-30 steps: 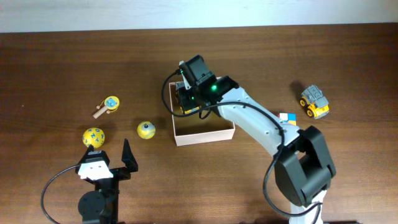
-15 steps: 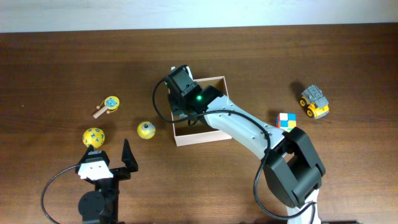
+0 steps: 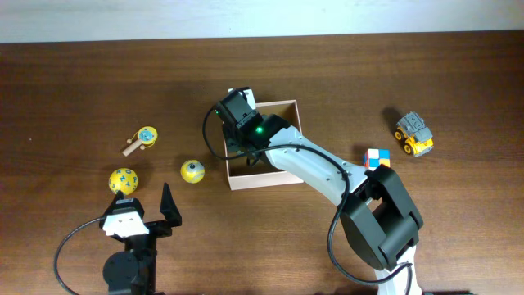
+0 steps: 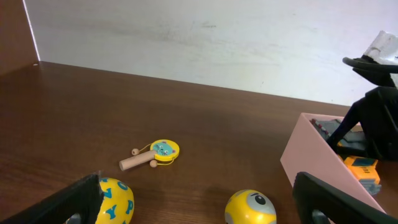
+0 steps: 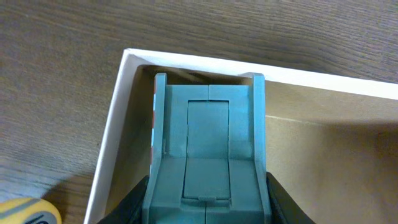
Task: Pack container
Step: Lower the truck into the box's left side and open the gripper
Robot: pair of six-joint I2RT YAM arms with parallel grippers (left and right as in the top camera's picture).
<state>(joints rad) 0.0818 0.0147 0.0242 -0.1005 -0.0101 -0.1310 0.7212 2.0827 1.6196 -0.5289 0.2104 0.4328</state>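
Firmly, the right jaws stand part-closed on a grey-green plastic toy [image 5: 208,143], gripping it at both sides. Just beneath and beyond it lies a corner of the shallow square cardboard box [image 5: 117,124], whitish outside and tan within, on the brown wooden desk [image 5: 56,81]. The left jaws gape wide, holding nothing. Ahead between them sits a yellow ball [image 4: 250,208], and farther off a yellow wooden-handled rattle [image 4: 155,152].

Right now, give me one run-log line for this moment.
right gripper: shut on grey toy truck, in container | left gripper: open, empty
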